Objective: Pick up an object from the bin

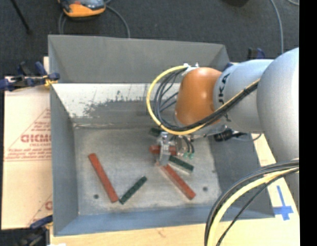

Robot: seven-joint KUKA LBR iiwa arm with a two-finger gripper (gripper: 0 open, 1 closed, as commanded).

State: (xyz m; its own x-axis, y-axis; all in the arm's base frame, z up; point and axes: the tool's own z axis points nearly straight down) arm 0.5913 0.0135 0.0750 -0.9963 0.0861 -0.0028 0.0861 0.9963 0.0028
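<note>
Just beside my gripper (166,155), whose claw I cannot tell as spread or closed, lies a short green bar (180,164) next to a red bar (178,183); I judge it light, stiff and smooth, best pinched across its narrow middle.

Bright, even light from above. Bin (61,152) bottom reads mid-grey, and its back wall (102,96) is lit paler. Arm (271,96) shell is near white with glare along the top. Orange cover (197,96) has a soft sheen. Arm shadow darkens the bin bottom beneath it, right side. Floor (163,9) beyond the bin is dark.
</note>
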